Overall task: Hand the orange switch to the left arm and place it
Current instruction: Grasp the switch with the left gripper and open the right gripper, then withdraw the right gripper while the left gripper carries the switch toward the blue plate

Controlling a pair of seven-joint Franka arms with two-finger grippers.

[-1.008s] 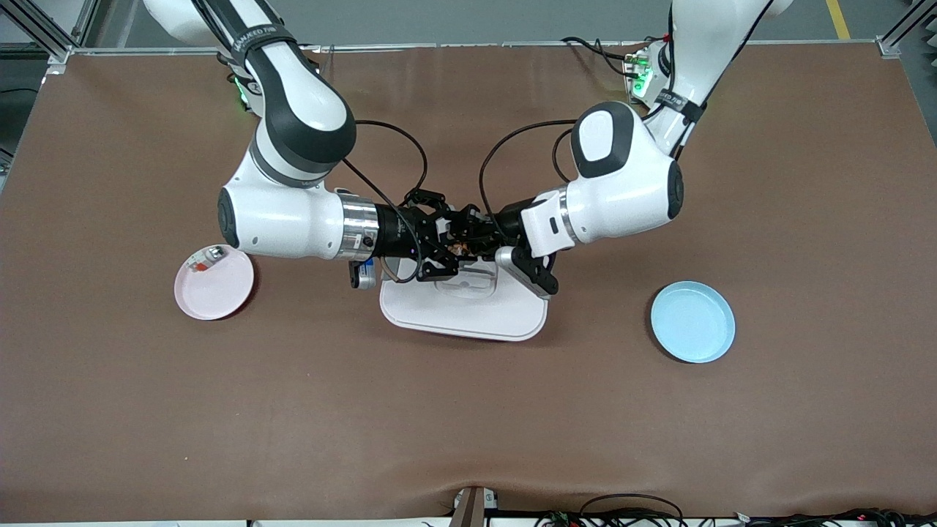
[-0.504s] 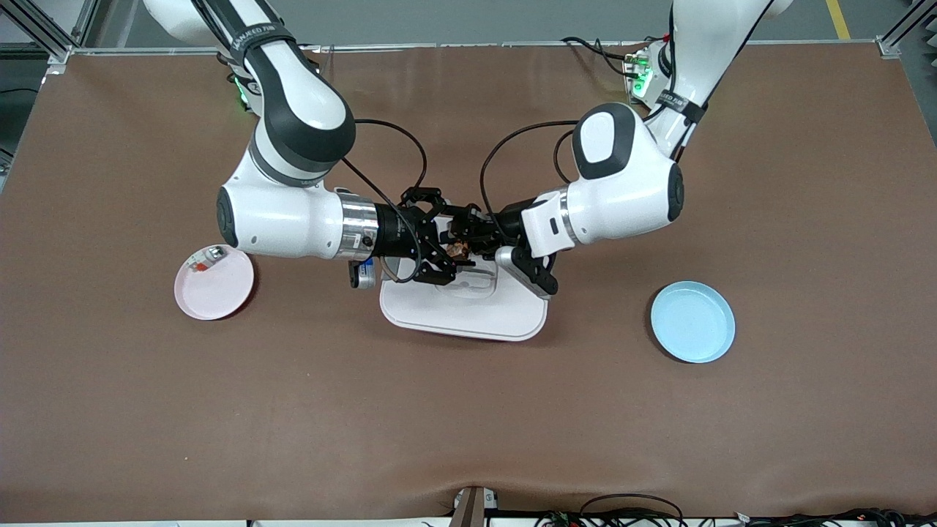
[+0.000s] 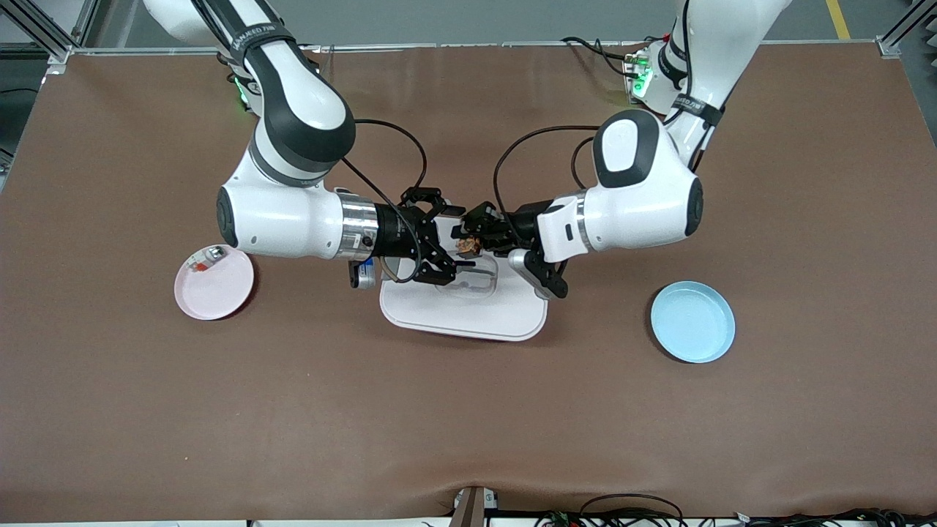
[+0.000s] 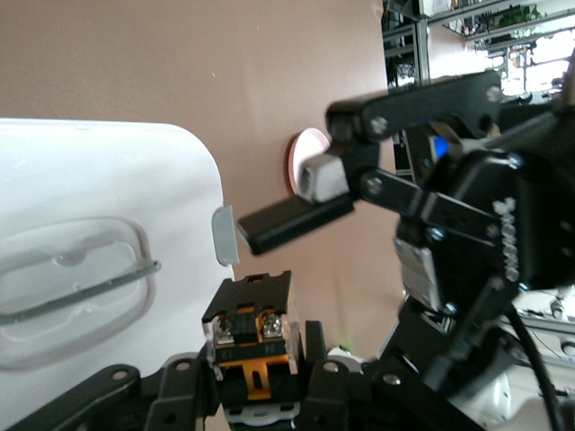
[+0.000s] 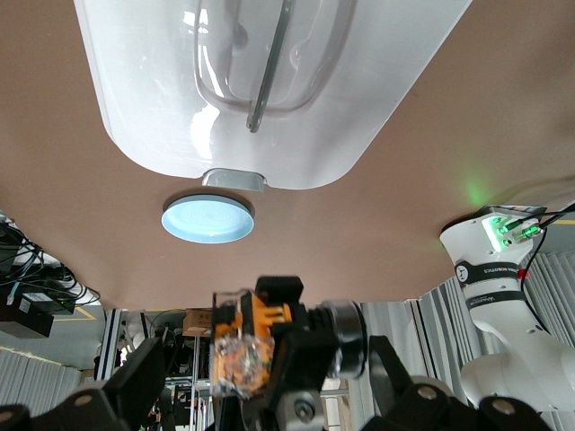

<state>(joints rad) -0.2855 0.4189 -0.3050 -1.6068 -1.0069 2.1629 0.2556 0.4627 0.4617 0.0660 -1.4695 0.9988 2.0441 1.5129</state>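
The orange switch (image 3: 465, 247), black with an orange and white part, sits between the fingers of my left gripper (image 3: 472, 241), which is shut on it in the air over the white box (image 3: 468, 315). The left wrist view shows the switch (image 4: 250, 334) clamped in my left gripper (image 4: 253, 382), over the box lid (image 4: 90, 197). My right gripper (image 3: 448, 244) is open, its fingers spread to either side of the switch without touching it. In the right wrist view my right gripper (image 5: 260, 404) is open, with the switch (image 5: 244, 346) between its spread fingers and the box (image 5: 144, 99) below.
A pink plate (image 3: 219, 289) with a small silver-and-clear piece (image 3: 205, 258) lies toward the right arm's end. A blue plate (image 3: 692, 322) lies toward the left arm's end. The box has a grey latch (image 4: 223, 235) and a recessed handle (image 3: 468, 282).
My left gripper has drawn back toward the left arm's end with the switch in it. The switch has left my right gripper, which stays open in place.
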